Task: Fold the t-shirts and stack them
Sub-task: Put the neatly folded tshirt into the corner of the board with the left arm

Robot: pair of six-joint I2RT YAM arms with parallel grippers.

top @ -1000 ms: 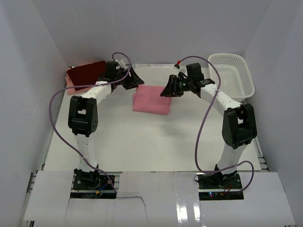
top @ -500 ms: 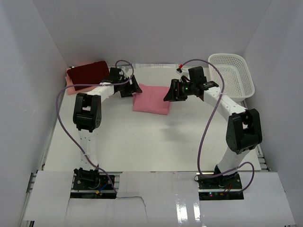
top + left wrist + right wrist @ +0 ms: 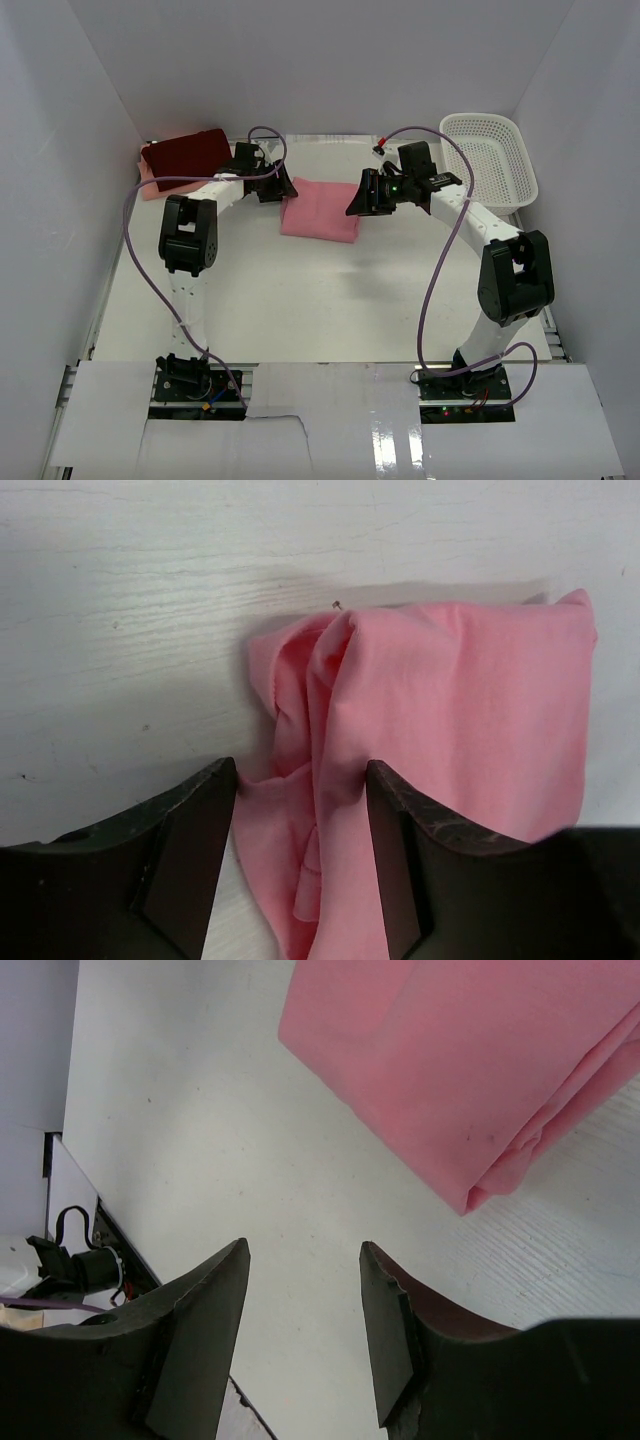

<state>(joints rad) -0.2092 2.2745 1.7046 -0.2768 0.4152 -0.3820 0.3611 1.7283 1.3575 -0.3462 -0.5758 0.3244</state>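
Salmon-pink t-shirt (image 3: pixel 320 212) unmoved; L fingers (image 3: pixel 190 850) now astride its edge, R fingers (image 3: pixel 195 1330) beside, both apart.

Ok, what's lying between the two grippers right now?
The folded salmon-pink t-shirt fills the stretch between the left gripper and the right gripper, with nothing else there. The top view shows it best.
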